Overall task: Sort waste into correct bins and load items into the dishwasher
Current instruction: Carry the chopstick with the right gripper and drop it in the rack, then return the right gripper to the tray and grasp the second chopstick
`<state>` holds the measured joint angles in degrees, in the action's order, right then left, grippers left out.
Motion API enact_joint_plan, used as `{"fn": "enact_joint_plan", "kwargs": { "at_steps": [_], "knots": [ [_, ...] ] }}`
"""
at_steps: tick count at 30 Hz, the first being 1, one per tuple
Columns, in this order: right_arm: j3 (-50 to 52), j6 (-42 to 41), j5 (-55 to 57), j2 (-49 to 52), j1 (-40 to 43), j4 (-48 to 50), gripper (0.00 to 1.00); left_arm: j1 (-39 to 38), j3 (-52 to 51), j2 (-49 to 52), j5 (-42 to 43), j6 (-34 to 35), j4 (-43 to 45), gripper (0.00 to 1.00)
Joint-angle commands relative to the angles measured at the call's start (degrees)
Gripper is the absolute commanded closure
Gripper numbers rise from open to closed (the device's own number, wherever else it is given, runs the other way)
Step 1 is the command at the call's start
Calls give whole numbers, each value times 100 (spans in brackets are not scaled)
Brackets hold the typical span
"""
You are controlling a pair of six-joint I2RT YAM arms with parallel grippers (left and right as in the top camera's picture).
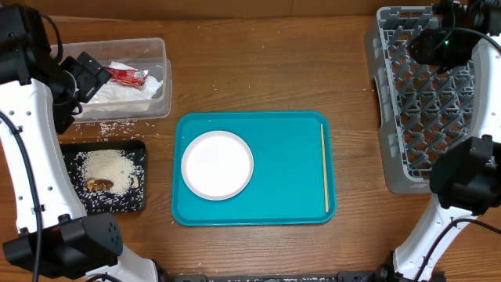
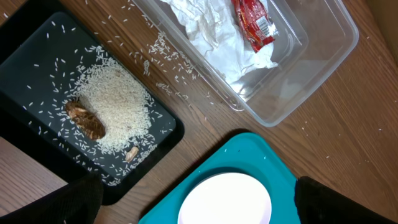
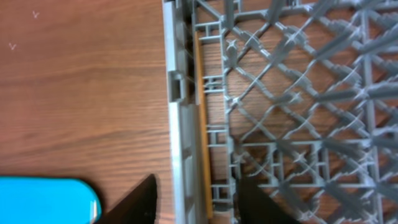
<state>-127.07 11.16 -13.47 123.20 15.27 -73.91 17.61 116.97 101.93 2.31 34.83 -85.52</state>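
A white plate (image 1: pixel 217 164) lies on the left of the teal serving tray (image 1: pixel 282 205), and one light-wood chopstick (image 1: pixel 325 168) lies along the tray's right side. A second chopstick (image 3: pixel 200 118) lies inside the grey dish rack (image 1: pixel 427 102) against its left wall. My right gripper (image 3: pixel 196 199) is open above that wall, with the chopstick between its fingers but not gripped. My left gripper (image 2: pixel 193 202) is open and empty, high over the clear tub (image 1: pixel 160 98). The tub holds white napkins (image 2: pixel 205 34) and the red wrapper (image 2: pixel 254 23). The black tray (image 1: pixel 139 153) holds rice (image 2: pixel 115 102) and a brown scrap (image 2: pixel 86 118). No bowls or cup are in view.
Loose rice grains (image 1: pixel 117 125) are scattered on the wood table between the clear tub and the black tray. The dish rack stands at the far right edge of the table, and my right arm (image 1: pixel 462 180) passes in front of it.
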Motion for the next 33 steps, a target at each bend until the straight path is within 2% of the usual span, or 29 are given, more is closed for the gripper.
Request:
{"fn": "enact_joint_plan", "kwargs": {
  "at_steps": [1,7,11,14,19,24,27,33],
  "knots": [
    [-146,-391,-413,-118,-15,-205,43,-39,9,81,4,52,9,0],
    [-367,-433,-1779,-472,-98,-1635,42,-39,9,81,4,52,9,0],
    [-321,-485,-1899,-501,-407,-2317,43,-39,9,81,4,52,9,0],
    [-31,-986,-1346,-518,-905,-2317,42,-39,9,81,4,52,9,0],
    [404,-1867,339,-525,-1735,-2317,47,-39,9,81,4,52,9,0],
    [1281,-1893,717,-785,-2465,-2319,47,-39,9,81,4,52,9,0],
    [2000,-2105,1003,-990,-2712,-2317,43,-39,9,81,7,52,9,0],
    [3108,-2186,586,-1106,-3071,-1912,44,-39,9,81,4,52,9,0]
  ]
}}
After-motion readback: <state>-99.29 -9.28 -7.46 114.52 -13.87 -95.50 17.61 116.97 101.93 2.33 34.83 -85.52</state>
